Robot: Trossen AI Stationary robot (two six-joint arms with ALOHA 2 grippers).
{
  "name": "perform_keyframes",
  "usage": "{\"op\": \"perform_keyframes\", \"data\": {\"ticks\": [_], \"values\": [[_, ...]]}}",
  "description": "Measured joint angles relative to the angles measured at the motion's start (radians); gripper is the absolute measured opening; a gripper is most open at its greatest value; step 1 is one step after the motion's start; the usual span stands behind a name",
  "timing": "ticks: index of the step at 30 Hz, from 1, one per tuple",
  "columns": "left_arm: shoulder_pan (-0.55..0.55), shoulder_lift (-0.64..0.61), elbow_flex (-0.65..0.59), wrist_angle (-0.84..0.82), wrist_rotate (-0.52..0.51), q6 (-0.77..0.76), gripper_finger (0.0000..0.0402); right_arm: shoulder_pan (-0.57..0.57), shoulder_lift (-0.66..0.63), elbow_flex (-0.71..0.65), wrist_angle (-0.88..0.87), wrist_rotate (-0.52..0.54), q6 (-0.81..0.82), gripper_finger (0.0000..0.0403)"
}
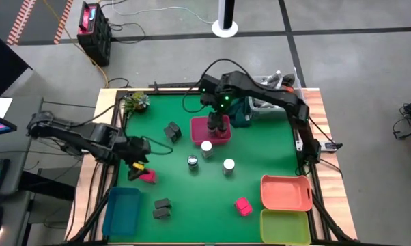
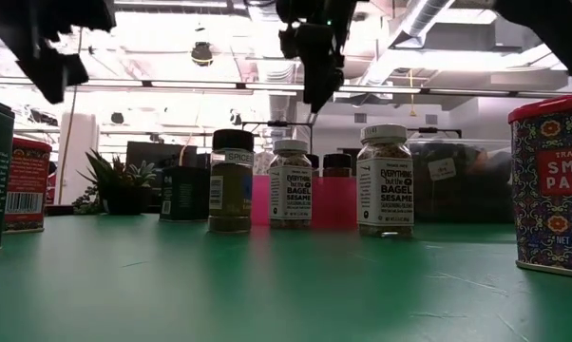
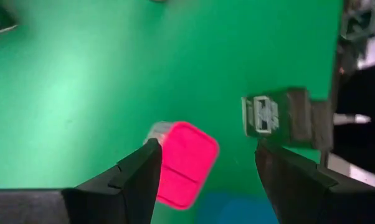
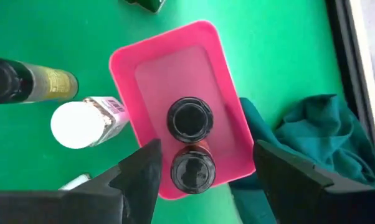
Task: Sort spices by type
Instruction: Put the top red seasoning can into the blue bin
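Note:
My left gripper (image 1: pixel 138 162) (image 3: pixel 207 148) hangs open above a pink-topped tin standing upright near the table's left edge; it touches nothing. A dark grey box (image 3: pixel 278 115) lies beyond the tin. My right gripper (image 1: pixel 216 120) (image 4: pixel 206 148) is open and raised over the pink tray (image 4: pixel 128 74), where two dark brown jars (image 4: pixel 190 119) (image 4: pixel 192 169) stand upright. A white-capped jar (image 4: pixel 81 123) and a dark-capped jar (image 4: pixel 25 81) stand just outside the tray. In the low view both grippers (image 2: pixel 58 57) (image 2: pixel 314 66) are well above the table.
Another white-capped jar (image 1: pixel 229 165), grey boxes (image 1: pixel 172 131) (image 1: pixel 162 208) and a second pink-topped tin (image 1: pixel 244 206) lie on the green mat. The blue tray (image 1: pixel 121 210) is near left; orange (image 1: pixel 285 193) and green (image 1: pixel 285 225) trays near right. A teal cloth (image 4: pixel 299 137) lies beside the pink tray.

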Motion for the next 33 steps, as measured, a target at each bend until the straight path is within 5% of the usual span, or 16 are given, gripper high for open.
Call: {"op": "perform_keyframes", "data": {"ticks": [8,20,33], "values": [[-0.114,0.078,0.001,-0.042,-0.020,0.053,0.0254,0.070,-0.010,0.000,0.007,0.033,0.080,0.0276],[-0.146,0.285,0.002,-0.106,-0.064,0.211,0.0283,0.177,-0.074,0.000,-0.026,0.144,0.213,0.0276],[-0.219,0.307,-0.010,-0.094,-0.198,0.231,0.0281,0.210,-0.130,0.000,-0.054,0.181,0.267,0.0276]]}}
